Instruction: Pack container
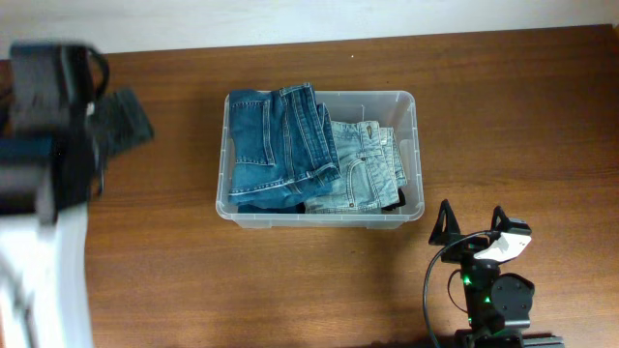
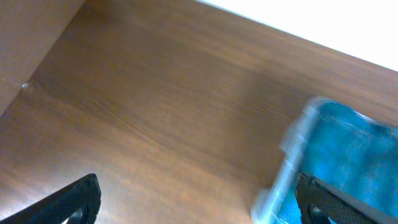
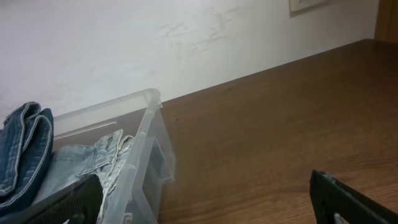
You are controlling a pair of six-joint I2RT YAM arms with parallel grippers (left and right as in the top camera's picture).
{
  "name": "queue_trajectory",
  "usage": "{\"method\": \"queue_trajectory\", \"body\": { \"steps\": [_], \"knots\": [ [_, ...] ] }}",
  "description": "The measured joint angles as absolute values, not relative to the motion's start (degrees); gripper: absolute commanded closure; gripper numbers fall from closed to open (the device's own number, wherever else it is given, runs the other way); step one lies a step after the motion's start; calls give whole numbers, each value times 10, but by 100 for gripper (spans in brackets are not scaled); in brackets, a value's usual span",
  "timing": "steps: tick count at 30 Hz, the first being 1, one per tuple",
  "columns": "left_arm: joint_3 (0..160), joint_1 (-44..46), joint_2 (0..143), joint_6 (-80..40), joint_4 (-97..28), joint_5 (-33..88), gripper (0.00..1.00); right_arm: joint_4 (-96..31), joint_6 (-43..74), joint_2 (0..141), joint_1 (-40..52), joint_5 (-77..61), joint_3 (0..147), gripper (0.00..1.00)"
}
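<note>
The container (image 1: 368, 94), a clear plastic bin, stands mid-table. Folded dark blue jeans (image 1: 276, 145) fill its left side and lighter jeans (image 1: 363, 174) its right. My right gripper (image 1: 471, 224) stands open over bare table just off the bin's front right corner, holding nothing. In the right wrist view the container's corner (image 3: 146, 143) and both pairs of jeans lie left of the open gripper (image 3: 208, 205). My left arm (image 1: 53, 135) is a blur at the far left. The left gripper (image 2: 199, 205) is open and empty, with the container's rim (image 2: 286, 168) by its right finger.
The wooden table (image 1: 522, 116) runs to a pale wall (image 3: 186, 37) at the back. A white blurred shape (image 1: 44, 280) covers the lower left of the overhead view.
</note>
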State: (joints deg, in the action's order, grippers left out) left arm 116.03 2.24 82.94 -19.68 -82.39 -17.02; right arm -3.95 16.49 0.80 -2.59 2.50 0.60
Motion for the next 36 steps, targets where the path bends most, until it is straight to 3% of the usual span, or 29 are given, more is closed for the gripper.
{"method": "queue_trajectory", "body": {
  "steps": [6, 11, 20, 29, 36],
  "knots": [
    [1059, 97, 619, -197, -821, -169, 1, -39, 165, 8, -26, 25, 6, 1],
    [852, 105, 441, -197, -771, -161, 1, -40, 165, 7, -26, 25, 6, 1],
    [451, 105, 129, -197, -526, -155, 0, -40, 165, 6, -26, 25, 6, 1],
    [193, 74, 45, -197, -162, -99, 1, -40, 165, 6, -26, 25, 6, 1],
    [79, 42, 41, -196, 2, -43, 1, -40, 165, 6, -26, 25, 6, 2]
  ]
}}
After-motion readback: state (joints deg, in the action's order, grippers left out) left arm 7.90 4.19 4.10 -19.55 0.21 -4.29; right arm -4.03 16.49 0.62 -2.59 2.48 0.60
